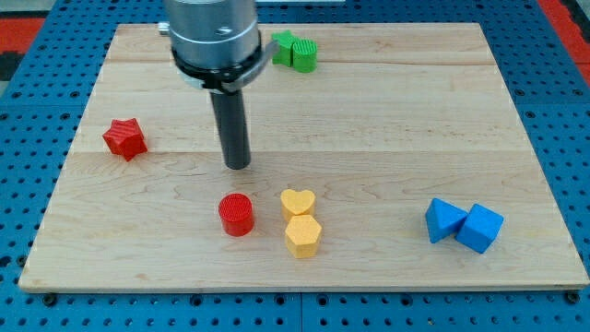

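Observation:
My tip (238, 165) rests on the wooden board (387, 120) left of centre, touching no block. Nearest is the red cylinder (236, 214), just below the tip toward the view's bottom. To that cylinder's right sit a yellow heart (298, 202) and a yellow hexagon (302, 236), one against the other. A red star (125, 138) lies well to the tip's left.
Two green blocks (296, 51) sit together near the board's top edge, partly behind the arm's body. A blue triangular block (443, 219) and a blue cube (480, 228) touch each other at the lower right. A blue pegboard surrounds the board.

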Robot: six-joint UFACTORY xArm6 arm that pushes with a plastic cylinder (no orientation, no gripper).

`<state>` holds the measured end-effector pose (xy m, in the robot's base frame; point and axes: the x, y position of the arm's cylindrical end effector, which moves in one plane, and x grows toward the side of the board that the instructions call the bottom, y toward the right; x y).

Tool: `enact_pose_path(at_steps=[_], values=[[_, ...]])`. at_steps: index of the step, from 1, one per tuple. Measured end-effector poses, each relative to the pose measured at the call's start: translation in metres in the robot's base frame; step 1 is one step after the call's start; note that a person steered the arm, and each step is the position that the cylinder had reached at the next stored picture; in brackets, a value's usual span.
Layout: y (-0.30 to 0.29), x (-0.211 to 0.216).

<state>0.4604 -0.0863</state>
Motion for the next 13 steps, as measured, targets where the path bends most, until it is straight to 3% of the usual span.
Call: enact_pose_path(at_steps=[2, 4, 5, 7, 12, 13], values=[[-0.067, 0.017], [-0.106, 0.116], [-0.089, 0.158], [0.015, 0.158], [0.049, 0.119], [0.042, 0.092]])
